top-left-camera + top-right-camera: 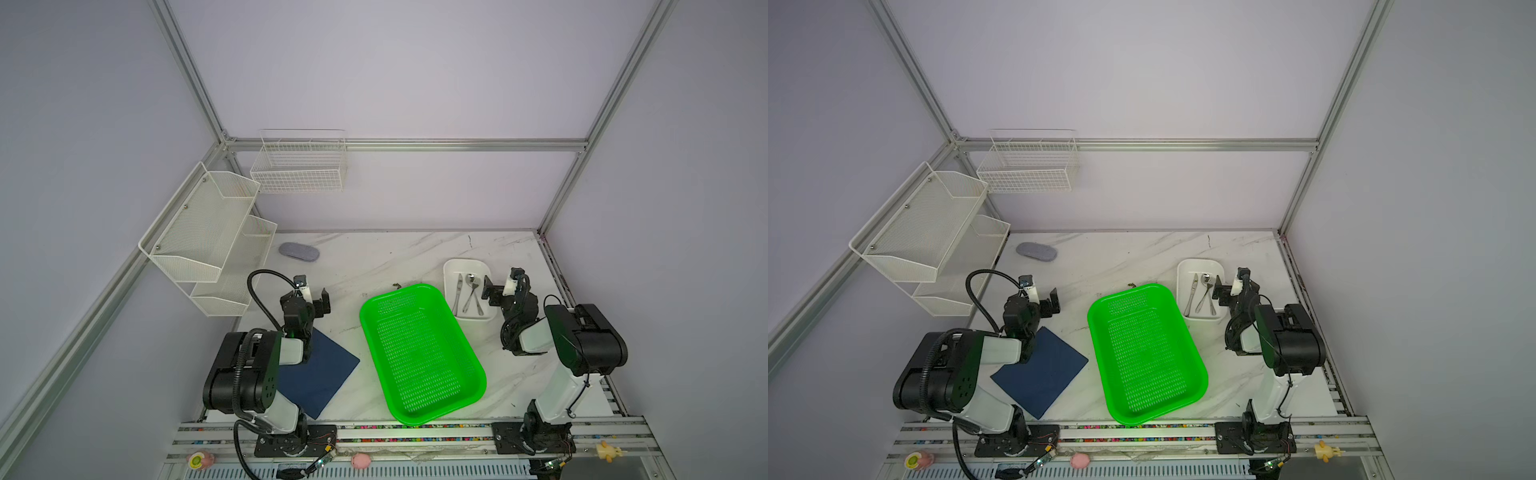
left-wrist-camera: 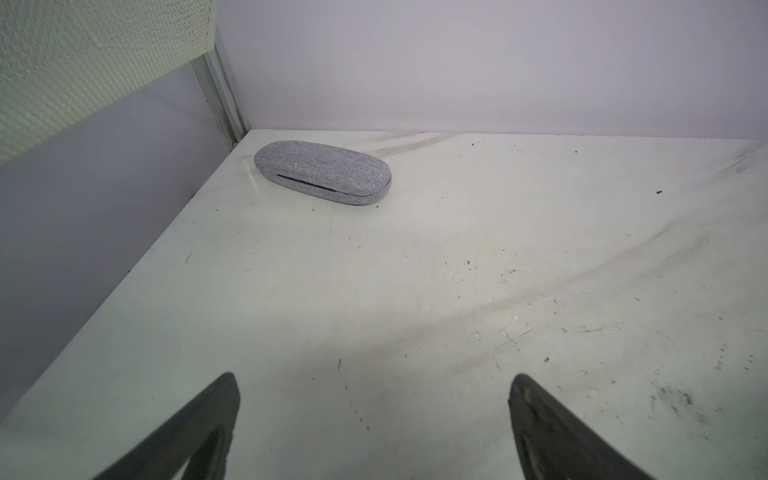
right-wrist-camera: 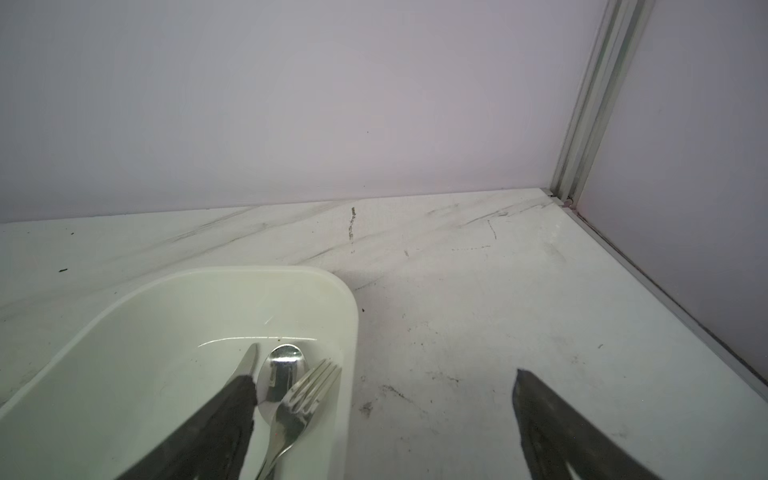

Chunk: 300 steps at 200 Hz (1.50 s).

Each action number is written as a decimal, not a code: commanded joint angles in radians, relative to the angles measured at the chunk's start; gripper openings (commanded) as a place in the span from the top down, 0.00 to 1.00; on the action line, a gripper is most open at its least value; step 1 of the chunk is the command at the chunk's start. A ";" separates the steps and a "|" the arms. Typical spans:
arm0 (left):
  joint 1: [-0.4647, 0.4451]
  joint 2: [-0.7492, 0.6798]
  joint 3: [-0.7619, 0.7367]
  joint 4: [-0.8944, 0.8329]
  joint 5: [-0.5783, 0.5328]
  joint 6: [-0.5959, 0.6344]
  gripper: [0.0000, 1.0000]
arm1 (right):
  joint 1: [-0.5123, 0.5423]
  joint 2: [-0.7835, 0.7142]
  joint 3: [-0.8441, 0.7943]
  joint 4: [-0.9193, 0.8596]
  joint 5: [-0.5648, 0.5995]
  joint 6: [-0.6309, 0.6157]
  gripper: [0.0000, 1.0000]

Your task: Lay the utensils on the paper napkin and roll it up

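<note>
The utensils (image 1: 468,293) (image 1: 1201,291), a shiny knife, spoon and fork, lie together in a white tray (image 1: 465,262) at the back right. In the right wrist view I see the knife tip (image 3: 248,358), spoon bowl (image 3: 282,372) and fork (image 3: 305,399). My right gripper (image 1: 501,283) (image 3: 384,382) hangs open at the tray's right edge, one finger over the rim, holding nothing. The paper napkin (image 1: 322,370) (image 1: 1044,370), a flat navy square, lies front left, partly under my left arm. My left gripper (image 1: 316,294) (image 2: 374,386) is open and empty over bare table beyond the napkin.
A bright green perforated basket (image 1: 409,417) (image 1: 1133,419) fills the middle between napkin and tray. A grey fabric case (image 1: 298,252) (image 2: 322,172) lies in the back left corner. White mesh shelves (image 1: 208,237) and a wire basket (image 1: 299,166) hang on the walls.
</note>
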State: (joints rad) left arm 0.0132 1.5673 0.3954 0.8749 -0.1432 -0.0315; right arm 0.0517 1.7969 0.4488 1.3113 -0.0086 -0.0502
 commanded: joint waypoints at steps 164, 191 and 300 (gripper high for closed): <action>0.005 -0.007 -0.045 0.107 0.071 0.045 0.00 | 0.001 -0.020 0.009 0.032 -0.003 -0.018 0.03; 0.005 -0.019 -0.097 0.195 0.075 0.045 0.00 | 0.004 -0.029 0.002 0.043 0.006 -0.021 0.02; 0.001 -0.645 0.087 -0.673 -0.027 -0.396 0.00 | 0.002 -0.620 0.320 -1.098 -0.058 0.412 0.03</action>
State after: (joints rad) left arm 0.0128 1.0336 0.3672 0.5068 -0.1669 -0.1986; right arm 0.0517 1.2507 0.6739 0.6399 0.0662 0.2008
